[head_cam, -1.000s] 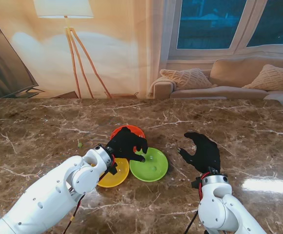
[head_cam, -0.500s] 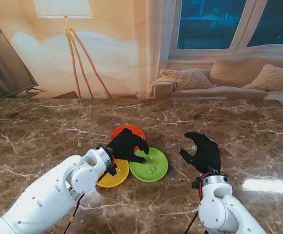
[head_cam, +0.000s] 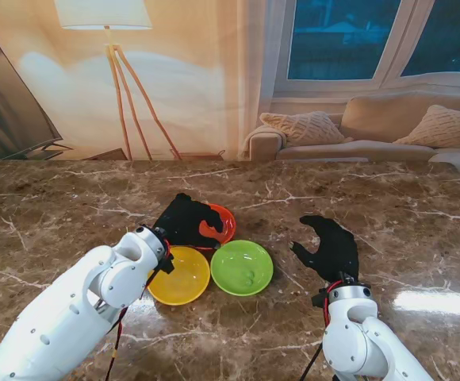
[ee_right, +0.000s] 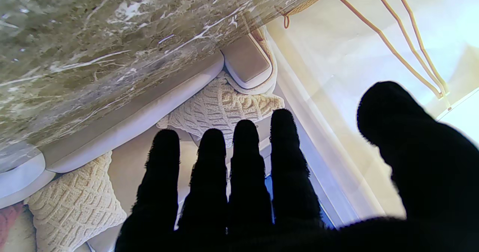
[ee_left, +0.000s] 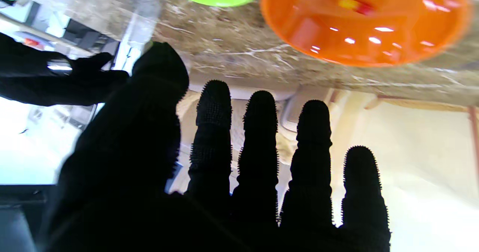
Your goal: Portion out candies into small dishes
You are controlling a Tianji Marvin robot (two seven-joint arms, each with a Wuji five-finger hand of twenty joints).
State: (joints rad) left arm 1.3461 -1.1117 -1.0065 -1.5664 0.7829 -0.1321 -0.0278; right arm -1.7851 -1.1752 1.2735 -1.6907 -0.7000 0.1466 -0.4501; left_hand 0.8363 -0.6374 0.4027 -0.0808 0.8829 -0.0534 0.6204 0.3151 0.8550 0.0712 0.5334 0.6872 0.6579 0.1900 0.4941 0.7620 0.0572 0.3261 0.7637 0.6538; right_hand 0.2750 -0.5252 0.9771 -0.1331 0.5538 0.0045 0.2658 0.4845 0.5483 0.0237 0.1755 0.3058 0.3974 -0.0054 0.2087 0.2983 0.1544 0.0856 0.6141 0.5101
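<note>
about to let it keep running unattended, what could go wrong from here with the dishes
The left hand hovers open over the orange dish; coming down, its fingers could clip the rim and tip it. The yellow dish, green dish and orange one sit tightly clustered, so nudging one may shove the others.

White arms, black gloved left hand (head_cam: 184,221) (nubbed), red cables

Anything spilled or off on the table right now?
Nothing stands out. The round orange plastic dish, yellow plastic dish and green plastic dish sit upright, clustered together; no spill I can make out on the marble table.
</note>
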